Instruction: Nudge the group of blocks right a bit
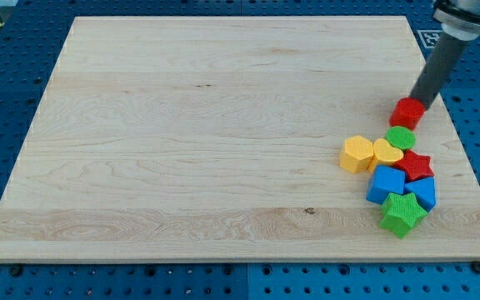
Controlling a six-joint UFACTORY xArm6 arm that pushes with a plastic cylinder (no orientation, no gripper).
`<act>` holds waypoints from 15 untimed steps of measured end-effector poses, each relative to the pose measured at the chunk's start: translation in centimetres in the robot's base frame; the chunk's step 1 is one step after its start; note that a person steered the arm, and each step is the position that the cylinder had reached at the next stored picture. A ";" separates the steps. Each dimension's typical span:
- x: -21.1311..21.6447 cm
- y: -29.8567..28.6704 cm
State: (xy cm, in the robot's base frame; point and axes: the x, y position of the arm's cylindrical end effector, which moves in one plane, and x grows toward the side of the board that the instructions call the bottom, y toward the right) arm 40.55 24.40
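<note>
Wooden board [182,125] w/ blocks clustered at view's lower right: yellow hexagon [357,154], yellow heart [386,153], green round block [401,137], red star [416,165], two blue blocks [387,184] [423,192], green star [402,215]. I've no fingers, only a rod, nothing held; my tip [414,102] meets the separate red block [407,112] at its top edge. Rod's upper part cut off at view's top; blue shapes partly hidden.
</note>
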 end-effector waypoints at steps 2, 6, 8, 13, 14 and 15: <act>0.1 -4.1; 2.6 -18.1; 15.8 -25.2; 21.3 -9.1; 21.2 -7.1; 20.7 -5.3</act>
State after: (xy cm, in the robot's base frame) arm 61.30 19.07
